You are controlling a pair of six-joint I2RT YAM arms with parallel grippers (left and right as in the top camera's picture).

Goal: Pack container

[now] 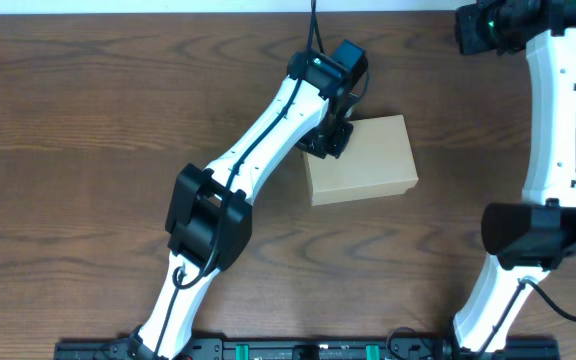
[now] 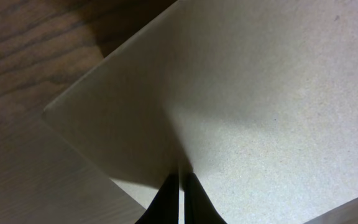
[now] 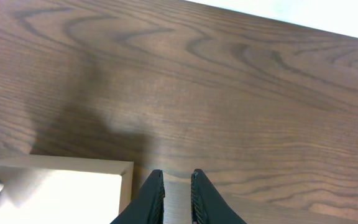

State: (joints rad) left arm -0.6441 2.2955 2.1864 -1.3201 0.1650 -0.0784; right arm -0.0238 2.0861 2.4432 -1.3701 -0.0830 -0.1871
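One fully closed left end effector (image 2: 180, 174) rests its tips against the container (image 2: 260, 93) near a corner.

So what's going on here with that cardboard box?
Two robot arms sit at a wooden table, and the job is packing a plain cardboard box. The left gripper is at the box's far left corner with its fingers shut. Whether it pinches the cardboard or only presses on it isn't clear. From above the box looks closed. The right gripper hangs over the table off to the side, fingers slightly apart, apparently holding nothing.
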